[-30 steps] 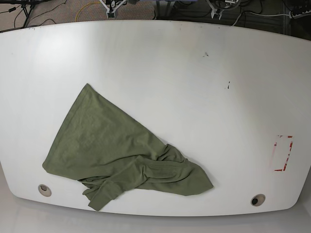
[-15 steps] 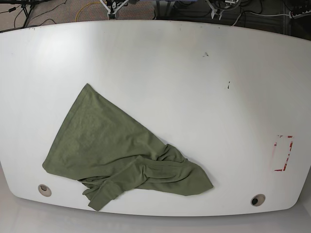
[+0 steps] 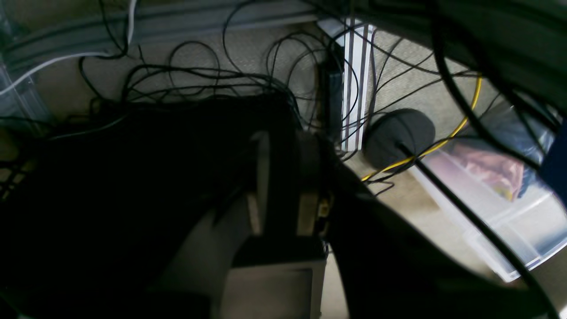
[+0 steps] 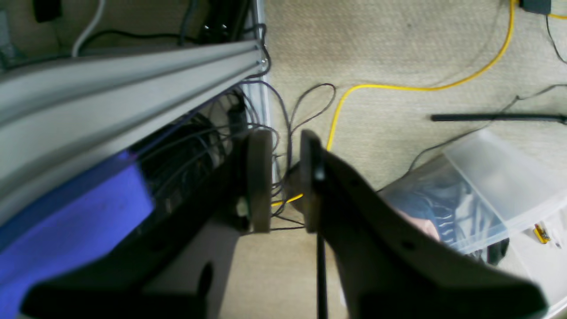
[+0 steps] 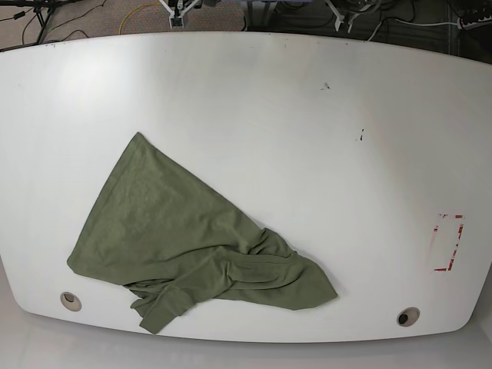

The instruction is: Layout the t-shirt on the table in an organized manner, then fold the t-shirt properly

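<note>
Cloth like this olive-green t-shirt point(image 5: 192, 246) is soft, light and floppy; it lies bunched near the table point(image 5: 269, 100) front; pinch a corner; left gripper point(image 3: 283, 177) and right gripper point(image 4: 285, 181) stand narrow, holding nothing.

A table point(image 5: 254, 100) fills the base view, with a t-shirt point(image 5: 184, 242) lying on it toward 7 o'clock, its bunched part nearest the front edge. One grommet hole point(image 5: 71, 300) sits at 8 o'clock, just left of the shirt; another grommet hole point(image 5: 407, 316) sits at 5 o'clock, well apart from it. A tape rectangle point(image 5: 447, 243) lies at 4 o'clock near the right edge. Two small marks point(image 5: 326, 86) lie toward 1 o'clock, behind the shirt
</note>
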